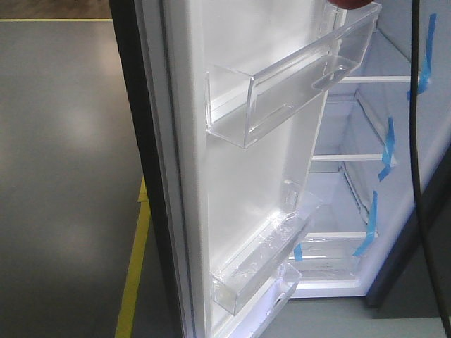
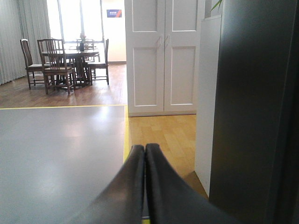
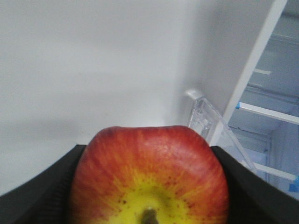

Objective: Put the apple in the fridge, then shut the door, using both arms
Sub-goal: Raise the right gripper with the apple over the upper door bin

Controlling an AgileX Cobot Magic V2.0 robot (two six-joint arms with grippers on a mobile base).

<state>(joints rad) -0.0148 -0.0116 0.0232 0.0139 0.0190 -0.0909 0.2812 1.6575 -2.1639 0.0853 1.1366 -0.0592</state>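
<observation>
The left tool point(image 2: 145, 148) has its dark fingers pressed tight together, just beside the door's point(image 2: 252, 116) dark outer face. The door stands open, with a clear upper bin point(image 1: 282, 95) and lower bin point(image 1: 261, 264) on its white liner. To the right are the fridge point(image 1: 345, 190) shelves. The right tool point(image 3: 149, 186) clamps the apple point(image 3: 149, 163) near the liner, and the apple's lower part is cut off.

Bg: dark wooden dining table point(image 2: 70, 52) w/ matching slat-back chairs point(image 2: 56, 60) by bright tall windows point(image 2: 70, 18), pale curtains point(image 2: 25, 32) at left. White panelled double-door cabinet point(image 2: 163, 60) centre. Light wood plank floor point(image 2: 173, 133); glossy grey floor area point(image 2: 56, 154) edged w/ yellow tape line point(image 2: 126, 130).
</observation>
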